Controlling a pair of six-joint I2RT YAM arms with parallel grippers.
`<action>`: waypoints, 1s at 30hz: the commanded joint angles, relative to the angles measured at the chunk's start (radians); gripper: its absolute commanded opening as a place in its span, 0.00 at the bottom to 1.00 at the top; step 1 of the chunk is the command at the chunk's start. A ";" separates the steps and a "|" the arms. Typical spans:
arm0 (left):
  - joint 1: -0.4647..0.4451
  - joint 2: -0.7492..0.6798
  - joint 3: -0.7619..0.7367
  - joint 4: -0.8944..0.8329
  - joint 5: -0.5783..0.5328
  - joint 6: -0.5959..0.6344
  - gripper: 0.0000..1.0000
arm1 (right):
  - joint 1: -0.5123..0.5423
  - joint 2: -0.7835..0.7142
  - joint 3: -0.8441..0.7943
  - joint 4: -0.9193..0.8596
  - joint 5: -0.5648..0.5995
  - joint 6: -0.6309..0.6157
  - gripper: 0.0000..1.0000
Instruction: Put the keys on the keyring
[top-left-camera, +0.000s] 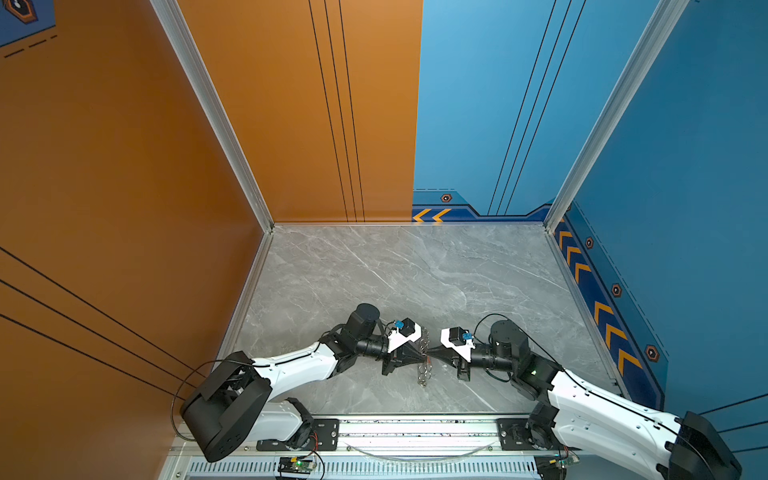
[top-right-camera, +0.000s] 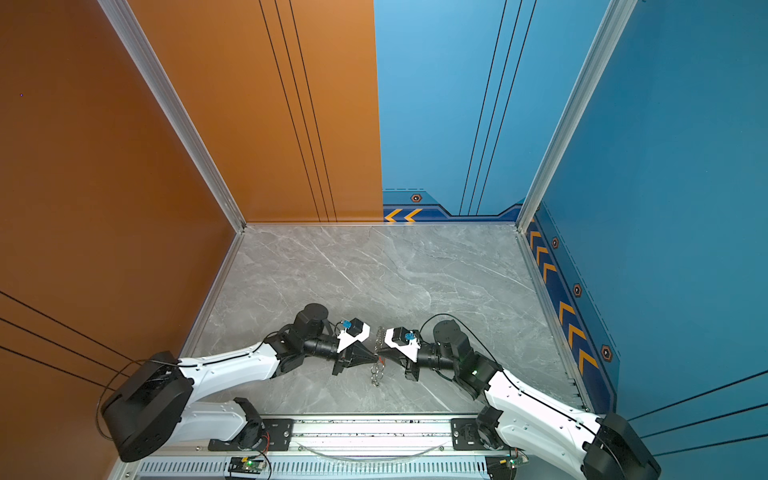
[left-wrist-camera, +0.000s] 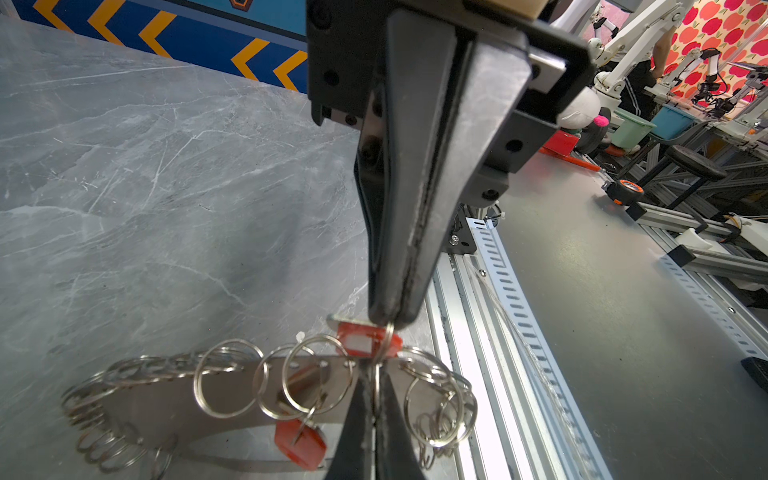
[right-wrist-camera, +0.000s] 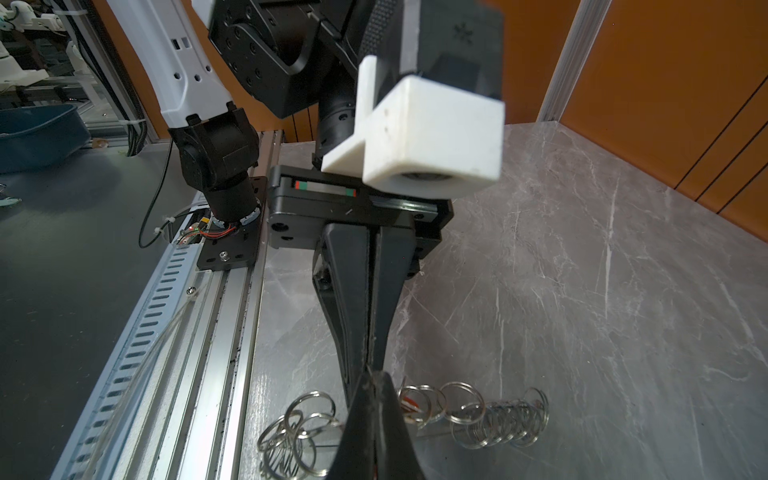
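Grey marble tabletop (top-left-camera: 395, 270) inside orange and blue walls; the work sits at 6 o'clock, near the front rail. The keyring (left-wrist-camera: 166, 399), a tan band edged with split rings, is held up there at both tips. Left gripper (left-wrist-camera: 374, 384) is closed on a ring of the keyring. Right gripper (left-wrist-camera: 388, 321) meets it tip to tip from 3 o'clock, closed on the ring at the orange tag of the second key (left-wrist-camera: 363, 343). First key (left-wrist-camera: 301, 444) hangs from a band ring: judged done. Second key: threading cannot be confirmed. Remaining: seat it, then release
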 joint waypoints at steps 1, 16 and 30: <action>-0.006 0.017 0.017 -0.013 0.021 -0.004 0.00 | 0.000 -0.040 -0.015 0.031 -0.002 -0.015 0.00; -0.005 0.014 0.016 -0.014 0.022 -0.007 0.00 | 0.004 -0.012 -0.011 0.019 -0.001 -0.024 0.00; -0.006 0.016 0.018 -0.014 0.028 -0.008 0.00 | 0.012 0.004 -0.007 0.011 0.011 -0.042 0.00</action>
